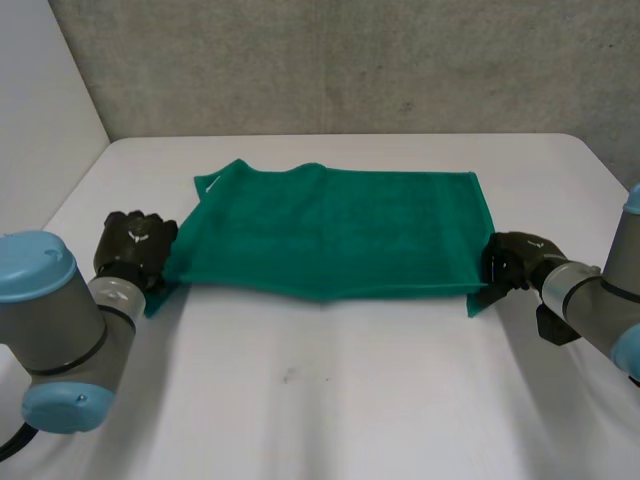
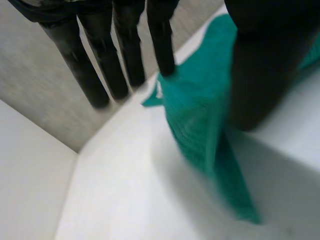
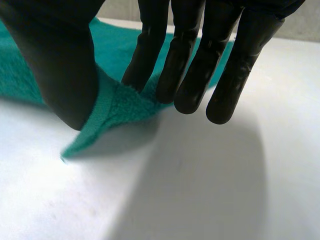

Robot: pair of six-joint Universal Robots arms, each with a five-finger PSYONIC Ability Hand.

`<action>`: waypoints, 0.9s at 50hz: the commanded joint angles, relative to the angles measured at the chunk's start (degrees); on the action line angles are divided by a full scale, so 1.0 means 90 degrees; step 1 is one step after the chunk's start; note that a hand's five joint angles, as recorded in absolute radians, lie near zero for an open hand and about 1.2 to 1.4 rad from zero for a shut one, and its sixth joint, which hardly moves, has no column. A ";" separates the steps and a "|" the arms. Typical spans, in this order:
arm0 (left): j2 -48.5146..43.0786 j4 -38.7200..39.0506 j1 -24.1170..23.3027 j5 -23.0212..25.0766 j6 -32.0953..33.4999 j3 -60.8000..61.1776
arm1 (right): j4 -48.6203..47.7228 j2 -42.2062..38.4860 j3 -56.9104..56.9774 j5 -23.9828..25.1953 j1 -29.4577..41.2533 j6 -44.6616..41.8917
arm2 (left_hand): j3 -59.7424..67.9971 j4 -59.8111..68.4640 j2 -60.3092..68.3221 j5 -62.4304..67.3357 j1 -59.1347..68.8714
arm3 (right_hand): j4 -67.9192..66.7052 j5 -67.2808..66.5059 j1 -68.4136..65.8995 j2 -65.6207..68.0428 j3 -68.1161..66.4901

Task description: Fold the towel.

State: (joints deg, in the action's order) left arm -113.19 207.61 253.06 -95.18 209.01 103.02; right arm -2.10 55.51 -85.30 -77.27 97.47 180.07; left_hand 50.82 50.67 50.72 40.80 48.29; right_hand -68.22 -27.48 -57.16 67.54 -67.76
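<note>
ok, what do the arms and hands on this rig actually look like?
The left arm and right arm are round grey tubes with light-blue caps on the joints. The left hand and right hand are black all over, with long, rounded, slightly glossy fingers and a thicker thumb.

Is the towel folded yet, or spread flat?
Spread: the towel lies open across the table, the left hand and right hand each pinching a near corner.
</note>
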 commanded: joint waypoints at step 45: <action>-0.1203 -0.1545 0.1531 0.2148 -0.1192 -0.1232 | -0.0294 0.0512 -0.0268 0.0109 -0.0039 -0.1043 | -0.1991 -0.1975 -0.1980 -0.1989 -0.1710 | -0.1309 -0.4724 -0.2538 0.1384 -0.1359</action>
State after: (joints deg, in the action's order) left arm -123.49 193.34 266.76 -75.98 198.29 92.32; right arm -4.53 60.12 -87.79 -76.18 97.24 170.69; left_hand 21.35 21.40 21.30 11.63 21.30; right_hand -68.24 -27.49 -57.16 67.54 -67.76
